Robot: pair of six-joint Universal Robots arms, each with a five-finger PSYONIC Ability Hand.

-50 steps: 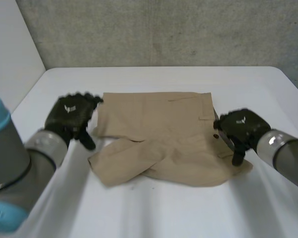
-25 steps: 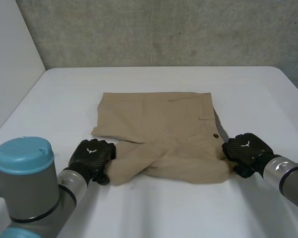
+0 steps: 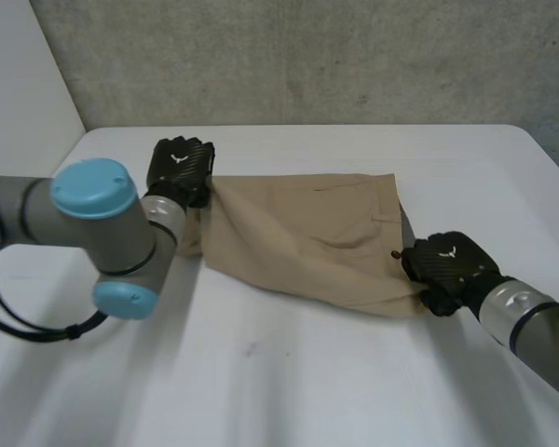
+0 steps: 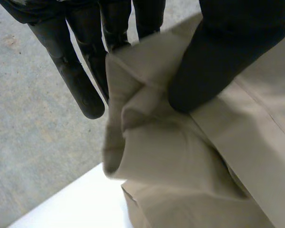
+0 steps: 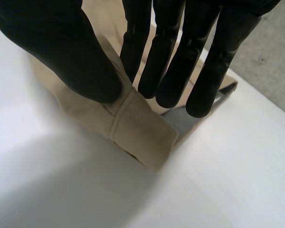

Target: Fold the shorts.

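Note:
Tan shorts [image 3: 307, 233] lie in the middle of the white table [image 3: 307, 382]. My left hand [image 3: 180, 166] is at the shorts' far left corner, holding a bunched edge raised off the table. Its wrist view has the thumb [image 4: 218, 61] pressing the gathered tan cloth [image 4: 180, 171] against the fingers [image 4: 80, 80]. My right hand [image 3: 444, 263] sits on the near right corner. There the thumb [image 5: 61, 52] and fingers [image 5: 171, 57] pinch the hemmed edge of the shorts [image 5: 137, 128]. The near edge of the cloth runs slanting between the two hands.
A grey wall [image 3: 307, 56] stands behind the table's far edge. My left arm, with its light-blue cap [image 3: 93, 191], bends across the table's left side. Bare white tabletop stretches in front of the shorts and to the far right.
Both hands went from open to shut on the cloth. The left hand dropped to the near left leg, gripped it and carried it back to the far left corner. The right hand moved slightly nearer.

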